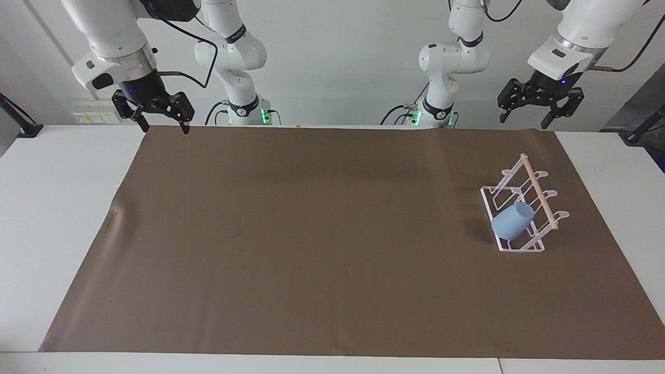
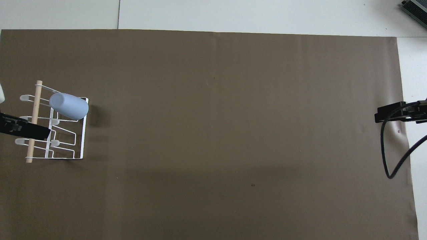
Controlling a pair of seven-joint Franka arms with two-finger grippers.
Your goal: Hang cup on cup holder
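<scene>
The light-blue cup [image 1: 513, 221] hangs tilted on a prong of the white wire cup holder [image 1: 540, 195], at the rack's end farthest from the robots. The rack stands on the mat toward the left arm's end of the table. From overhead the cup [image 2: 69, 106] lies across the cup holder [image 2: 37, 96] near its wooden rod. My left gripper [image 1: 523, 122] hangs open and empty, raised well above the rack and apart from it. My right gripper [image 1: 163, 130] waits open and empty above the middle of the mat's edge at the right arm's end.
A brown mat [image 1: 311, 234] covers most of the white table [image 1: 57, 208]. A black cable [image 2: 387, 160] loops down from the right gripper [image 2: 397, 113]. The left gripper [image 2: 25, 128] overlaps the rack's rod from overhead. A grey device [image 2: 415, 8] sits at a table corner.
</scene>
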